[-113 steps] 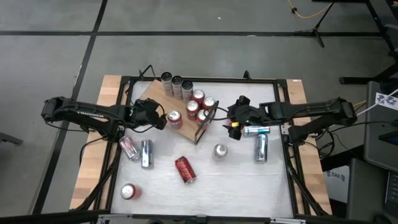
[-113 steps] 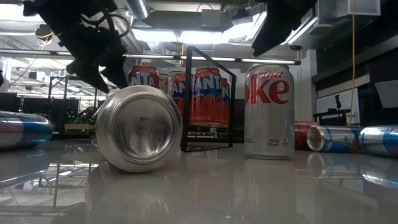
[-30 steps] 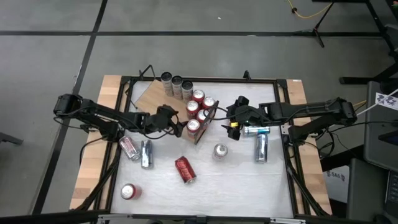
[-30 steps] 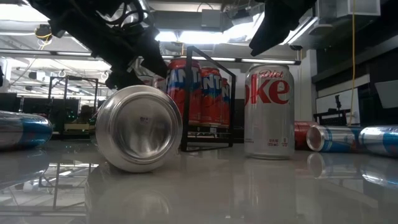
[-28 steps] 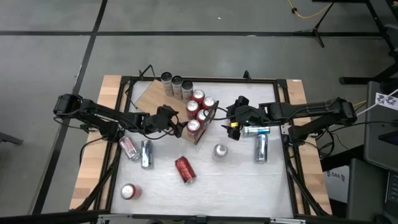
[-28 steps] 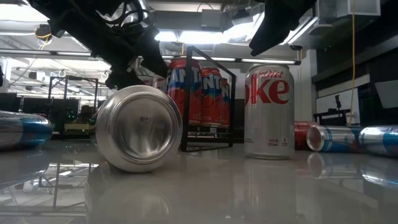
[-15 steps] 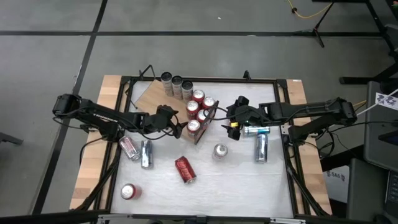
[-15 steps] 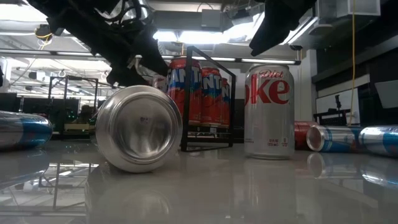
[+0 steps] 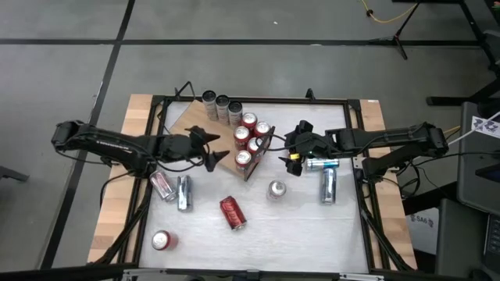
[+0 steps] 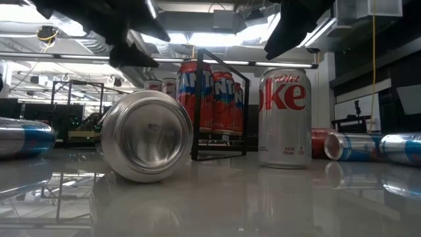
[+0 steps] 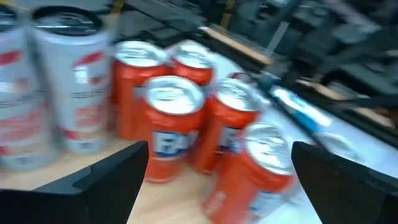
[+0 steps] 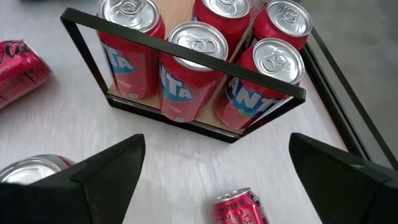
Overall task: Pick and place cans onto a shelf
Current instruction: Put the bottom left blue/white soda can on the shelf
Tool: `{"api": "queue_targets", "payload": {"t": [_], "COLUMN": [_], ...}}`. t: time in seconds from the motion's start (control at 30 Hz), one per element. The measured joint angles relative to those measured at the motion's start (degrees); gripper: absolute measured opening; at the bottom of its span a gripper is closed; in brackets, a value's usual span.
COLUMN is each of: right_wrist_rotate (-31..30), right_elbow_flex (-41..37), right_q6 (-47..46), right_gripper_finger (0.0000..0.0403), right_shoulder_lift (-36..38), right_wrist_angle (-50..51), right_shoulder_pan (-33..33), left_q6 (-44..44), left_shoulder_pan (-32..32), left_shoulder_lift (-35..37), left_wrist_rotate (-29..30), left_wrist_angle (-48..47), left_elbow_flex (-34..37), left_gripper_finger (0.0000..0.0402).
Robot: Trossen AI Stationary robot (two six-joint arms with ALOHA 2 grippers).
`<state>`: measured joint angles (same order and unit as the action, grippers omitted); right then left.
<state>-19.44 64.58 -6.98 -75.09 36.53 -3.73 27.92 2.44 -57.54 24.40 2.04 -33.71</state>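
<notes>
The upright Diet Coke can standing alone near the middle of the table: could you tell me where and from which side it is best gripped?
Grip the Diet Coke can across its round side wall, about mid-height, coming in level from the right, where the open right gripper waits. It stands upright with bare table around it, so the fingers could close on opposite sides.

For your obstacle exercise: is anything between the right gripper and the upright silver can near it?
Nothing visible. In the high view the open right gripper hovers beside the shelf's black frame, and only bare table separates it from the silver can.
</notes>
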Motion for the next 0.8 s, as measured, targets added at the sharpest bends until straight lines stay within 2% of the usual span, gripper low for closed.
{"api": "queue_targets", "payload": {"t": [0.2,0.47,0.57,0.8], "right_wrist_rotate": [0.0,0.0,0.0,0.0], "right_elbow_flex": [0.0,0.0,0.0,0.0], "right_q6": [0.0,0.0,0.0,0.0], "right_gripper_finger": [0.039,0.039,0.039,0.039], "right_shoulder_lift": [0.0,0.0,0.0,0.0], "right_wrist_angle": [0.0,0.0,0.0,-0.1], "right_shoulder_pan": [0.0,0.0,0.0,0.0], "left_q6": [0.8,13.9,22.5,41.2], "left_shoulder_pan": [0.0,0.5,1.1,2.7], "left_shoulder_lift": [1.7,2.0,2.1,2.1], "left_wrist_rotate": [-11.0,-13.6,-16.6,-22.9], "left_wrist_angle": [0.1,-3.6,-13.8,-46.9], "left_elbow_flex": [0.0,-0.3,-2.4,-11.6], "left_gripper_finger": [0.0392,0.0392,0.0392,0.0392]}}
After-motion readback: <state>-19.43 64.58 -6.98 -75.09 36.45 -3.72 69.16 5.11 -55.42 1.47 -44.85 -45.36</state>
